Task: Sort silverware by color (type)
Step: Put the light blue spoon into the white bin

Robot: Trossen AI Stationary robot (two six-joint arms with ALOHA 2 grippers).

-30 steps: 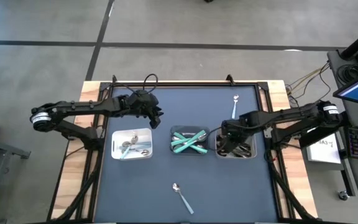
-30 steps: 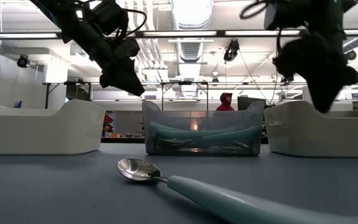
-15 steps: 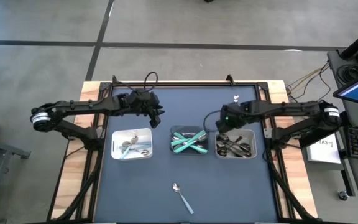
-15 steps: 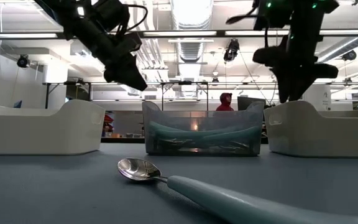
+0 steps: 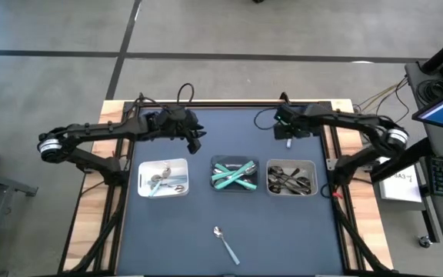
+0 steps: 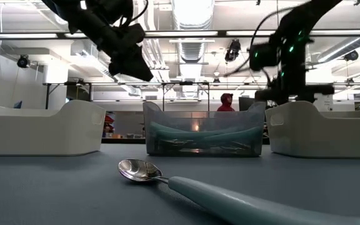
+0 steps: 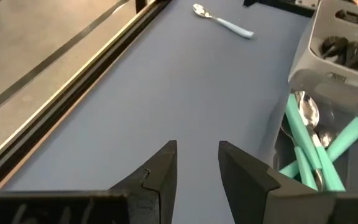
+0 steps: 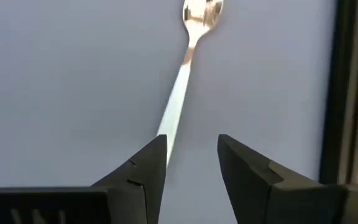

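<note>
Now my right gripper hangs over the far right part of the table, with its fingers spread apart and nothing between them. Just in front of them lies a pale-handled spoon, flat on the dark mat near the far right corner, its bowl pointing away from me.

My left gripper is raised above the far left part of the table, fingers also a little apart and empty.

Across the middle of the table stand three small trays in a row. The left tray holds pale-blue-handled pieces, the middle tray holds the teal-handled pieces, and the right tray holds the dark pieces.

One more pale-blue-handled spoon lies alone near the near edge, well apart from the trays. Beyond the table a person shows far in the room.
</note>
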